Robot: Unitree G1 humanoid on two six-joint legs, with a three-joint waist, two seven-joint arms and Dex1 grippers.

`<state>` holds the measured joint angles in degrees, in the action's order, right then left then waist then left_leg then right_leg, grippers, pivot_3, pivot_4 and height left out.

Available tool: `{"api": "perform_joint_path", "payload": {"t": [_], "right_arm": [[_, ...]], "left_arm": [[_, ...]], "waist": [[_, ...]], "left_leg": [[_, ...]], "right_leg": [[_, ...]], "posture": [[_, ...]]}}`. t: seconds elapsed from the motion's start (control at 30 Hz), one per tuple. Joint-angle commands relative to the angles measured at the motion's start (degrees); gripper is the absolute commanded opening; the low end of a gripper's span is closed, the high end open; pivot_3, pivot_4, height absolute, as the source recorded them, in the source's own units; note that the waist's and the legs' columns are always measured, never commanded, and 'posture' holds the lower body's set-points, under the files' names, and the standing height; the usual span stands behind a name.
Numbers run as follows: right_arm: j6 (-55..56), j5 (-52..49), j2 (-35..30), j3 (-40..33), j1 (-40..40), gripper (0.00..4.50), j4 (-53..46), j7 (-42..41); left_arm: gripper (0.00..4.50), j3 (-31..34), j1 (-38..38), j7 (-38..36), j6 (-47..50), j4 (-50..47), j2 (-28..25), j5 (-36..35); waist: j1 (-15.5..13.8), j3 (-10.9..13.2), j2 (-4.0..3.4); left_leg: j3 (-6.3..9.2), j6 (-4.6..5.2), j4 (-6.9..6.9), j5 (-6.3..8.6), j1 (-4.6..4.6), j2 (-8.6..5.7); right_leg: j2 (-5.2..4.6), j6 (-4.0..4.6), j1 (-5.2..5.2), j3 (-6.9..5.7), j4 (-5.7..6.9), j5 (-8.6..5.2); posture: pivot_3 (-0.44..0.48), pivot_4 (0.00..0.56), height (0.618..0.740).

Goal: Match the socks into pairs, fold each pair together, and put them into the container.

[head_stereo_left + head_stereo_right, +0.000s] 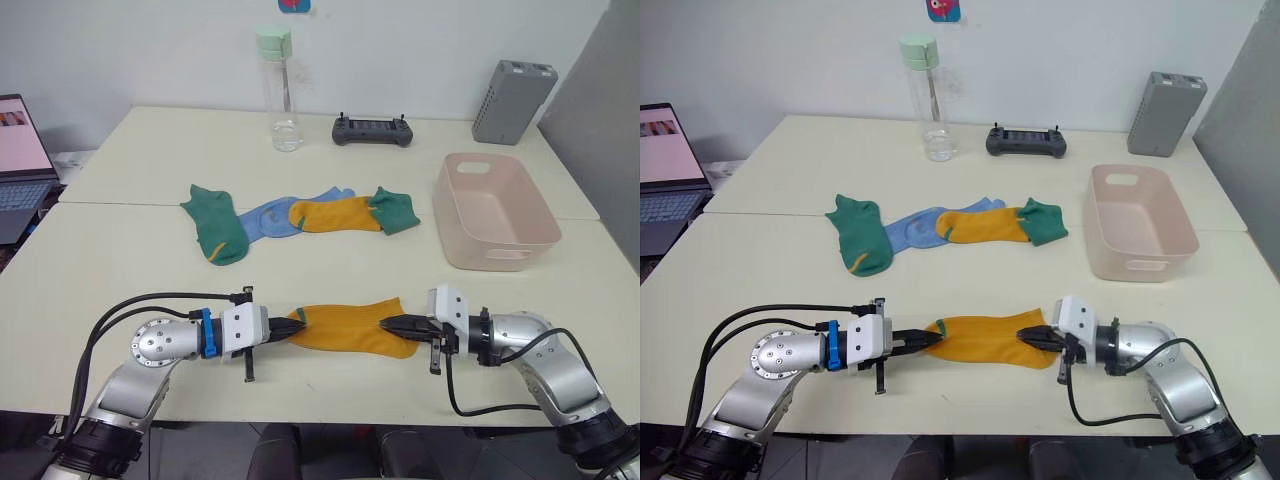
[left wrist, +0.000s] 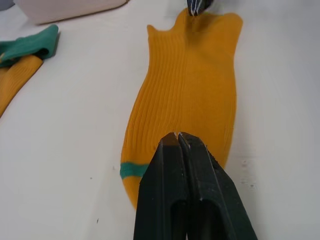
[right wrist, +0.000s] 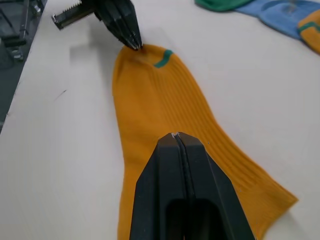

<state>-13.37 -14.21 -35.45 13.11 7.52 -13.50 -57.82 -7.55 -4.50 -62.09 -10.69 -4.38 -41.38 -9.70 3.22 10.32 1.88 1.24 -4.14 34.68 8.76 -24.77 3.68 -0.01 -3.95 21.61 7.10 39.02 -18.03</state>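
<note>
A mustard-yellow sock (image 1: 350,328) lies stretched out near the table's front edge. My left gripper (image 1: 297,327) is shut on its toe end, by the thin green stripe (image 3: 163,58). My right gripper (image 1: 388,324) is shut on its cuff end. Farther back, a row of socks lies overlapping: a dark green one (image 1: 215,225), two light blue ones (image 1: 268,218), a second yellow one (image 1: 340,214) and another green one (image 1: 395,210). The pale pink container (image 1: 520,232) stands at the right, with nothing in it.
A clear bottle with a green cap (image 1: 280,95), a black controller (image 1: 373,130) and a grey ribbed box (image 1: 513,102) stand along the back of the table. A laptop (image 1: 20,160) sits at the far left.
</note>
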Motion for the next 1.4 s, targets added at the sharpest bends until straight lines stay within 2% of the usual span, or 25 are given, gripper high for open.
{"api": "perform_joint_path", "payload": {"t": [0.03,0.23,0.33,0.5,0.6,0.7,0.77,0.97,1.0,1.03,1.17,1.23,1.33,1.4], "right_arm": [[0.49,1.86,-2.26,-0.45,-1.29,0.0,1.25,-0.2],[1.83,1.68,-5.43,-3.12,-2.76,0.0,2.58,-1.2],[2.1,-0.93,-7.69,-7.54,-4.69,0.0,2.51,-1.97],[-3.12,-7.4,-5.35,-15.94,-6.2,0.0,-1.44,3.41],[-2.47,-5.43,-3.51,-19.52,-8.14,0.6,-3.23,9.12],[-1.25,-3.72,-1.47,-20.6,-9.86,1.65,-3.08,12.87],[-0.13,-2.67,-0.3,-20.3,-10.34,2.38,-3.01,14.45],[-1.38,-2.74,0.83,-17.35,-6.43,4.43,-3.49,14.22],[-2.34,-2.33,1.19,-15.55,-4.38,4.5,-3.64,14.17],[-3.04,-2.06,1.41,-14.33,-3.03,4.5,-3.75,14.17],[-5.82,1.21,5.67,-7.14,6.34,4.5,-1.41,16.41],[-7.95,4.7,10.19,-3.25,14.03,4.5,4.04,19.71],[-8.11,6.82,13.53,-1.24,19.71,4.5,9.74,20.93],[-3.39,9.12,17.38,0.58,26.29,4.5,19.85,21.58]], "left_arm": [[0.02,-0.65,0.69,0.01,-1.21,1.25,-1.35,2.82],[0.02,0.18,0.72,0.21,-4.83,6.38,-2.56,4.11],[0.02,2.76,2.56,-1.82,-4.24,3.91,-3.89,-0.6],[0.02,11.59,6.23,3.55,10.55,-4.71,-4.11,-10.72],[0.59,20.22,8.83,11.36,16.36,-5.22,-1.96,-13.68],[1.53,24.87,10.7,17.15,17.74,-4.72,1.1,-13.5],[2.16,26.14,12.05,20.13,17.37,-4.56,3.39,-12.32],[3.98,24.28,13.95,20.86,14.9,-4.85,5.56,-9.39],[4.32,23.9,13.14,20.95,15.02,-5.03,5.88,-9.52],[4.46,23.73,12.5,20.98,15.3,-5.24,6.13,-9.77],[4.46,21.51,9.1,19.67,18.26,-7.67,6.74,-11.75],[4.46,19.9,5.15,20.97,19.45,-8.52,7.6,-11.61],[4.46,19.16,1.8,22.34,20.83,-8.7,8.62,-11.37],[4.46,19.2,-1.0,23.94,22.36,-8.45,10.04,-12.13]], "waist": [[-0.08,0.0,0.0],[-0.12,-0.03,-0.02],[-0.1,-0.03,-0.02],[-0.06,-0.01,-0.01],[0.07,-0.01,-0.03],[0.01,-0.01,-0.02],[0.01,-0.01,-0.02],[0.03,-0.01,-0.02],[0.07,-0.01,-0.02],[0.1,-0.01,-0.02],[0.16,-0.02,0.0],[0.14,-0.02,0.0],[-0.01,-0.03,0.01],[-0.05,-0.03,0.02]], "left_leg": [[-0.01,0.0,0.0,0.0,0.0,-0.01],[0.0,0.0,-0.01,0.0,0.02,0.01],[-0.02,0.0,0.0,0.0,0.02,0.01],[-0.01,0.0,-0.04,0.0,0.0,0.03],[0.01,0.0,-0.05,0.0,0.01,0.04],[0.0,0.0,-0.05,0.01,0.0,0.01],[-0.04,-0.01,-0.06,0.01,0.0,-0.02],[-0.07,-0.01,-0.04,0.01,0.01,0.0],[-0.1,-0.01,-0.04,0.01,0.01,0.0],[-0.12,-0.01,-0.04,0.01,0.01,0.01],[-0.12,-0.01,-0.04,0.01,0.01,0.02],[-0.15,-0.01,-0.04,0.0,0.0,0.02],[-0.16,-0.01,-0.03,0.0,-0.06,0.02],[-0.14,-0.01,-0.08,0.01,-0.08,-0.01]], "right_leg": [[-0.01,0.0,0.01,0.0,0.0,0.0],[-0.01,0.02,0.02,-0.01,0.01,-0.01],[-0.02,0.02,0.0,0.01,0.01,-0.01],[-0.06,0.04,0.03,-0.03,0.01,-0.03],[-0.05,0.05,0.04,-0.06,0.03,-0.04],[-0.06,0.07,0.05,-0.06,-0.01,-0.06],[-0.09,0.07,0.04,-0.02,-0.03,-0.05],[-0.09,0.06,0.08,0.01,-0.02,-0.04],[-0.09,0.06,0.1,0.03,-0.02,-0.04],[-0.09,0.06,0.12,0.04,-0.02,-0.04],[-0.09,0.09,0.17,0.05,-0.01,-0.01],[-0.09,0.08,0.17,0.04,0.0,0.04],[-0.07,0.16,0.24,0.01,0.0,0.21],[-0.06,0.12,0.21,-0.01,-0.01,0.41]], "posture": [[0.0,0.15,0.74],[0.0,0.15,0.74],[0.0,0.15,0.74],[0.0,0.15,0.74],[0.0,0.15,0.74],[0.0,0.15,0.74],[0.0,0.15,0.74],[0.0,0.15,0.74],[0.0,0.15,0.74],[0.0,0.15,0.74],[0.0,0.15,0.74],[0.0,0.15,0.74],[0.0,0.15,0.74],[0.0,0.15,0.74]]}}
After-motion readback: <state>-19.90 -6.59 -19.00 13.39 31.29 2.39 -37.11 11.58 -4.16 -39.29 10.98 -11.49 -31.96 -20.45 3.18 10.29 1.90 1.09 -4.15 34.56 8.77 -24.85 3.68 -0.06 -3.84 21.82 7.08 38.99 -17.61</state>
